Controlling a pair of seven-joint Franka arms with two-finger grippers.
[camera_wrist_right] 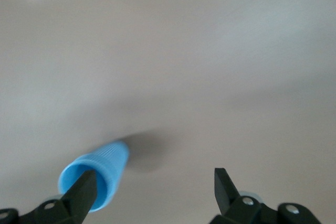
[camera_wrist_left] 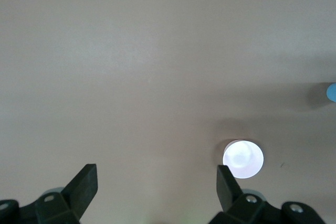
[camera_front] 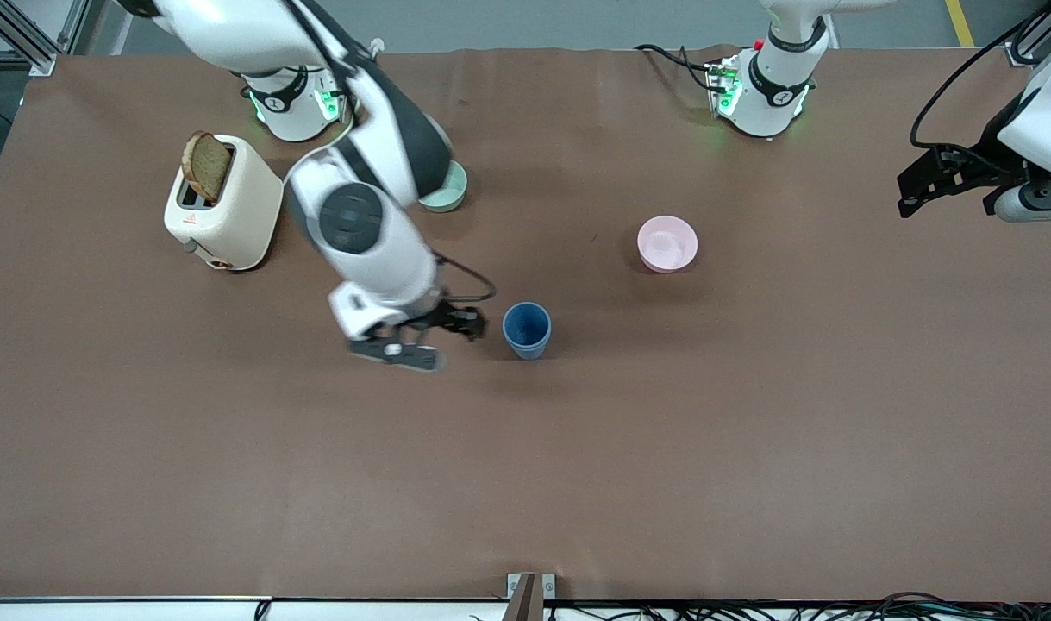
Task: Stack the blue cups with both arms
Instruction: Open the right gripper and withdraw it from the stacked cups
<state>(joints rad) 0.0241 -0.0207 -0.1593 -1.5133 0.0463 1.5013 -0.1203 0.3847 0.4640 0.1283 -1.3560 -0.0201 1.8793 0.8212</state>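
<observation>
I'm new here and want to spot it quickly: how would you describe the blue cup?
Start at the cream toaster holding a bread slice. Nearer the front camera, toward mid-table, is the right arm's open hand. Just beside it stands the blue cup, upright, taller and narrower than the pink bowl.

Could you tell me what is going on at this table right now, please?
The right gripper, fingers open and empty, moves high above the table beside a blue cup standing upright mid-table; only one blue shape shows, so one cup or two nested cannot be told. The left gripper, also open, waits over the left arm's end of the table. A pink bowl, a mint-green bowl and a toaster holding bread stand untouched.
</observation>
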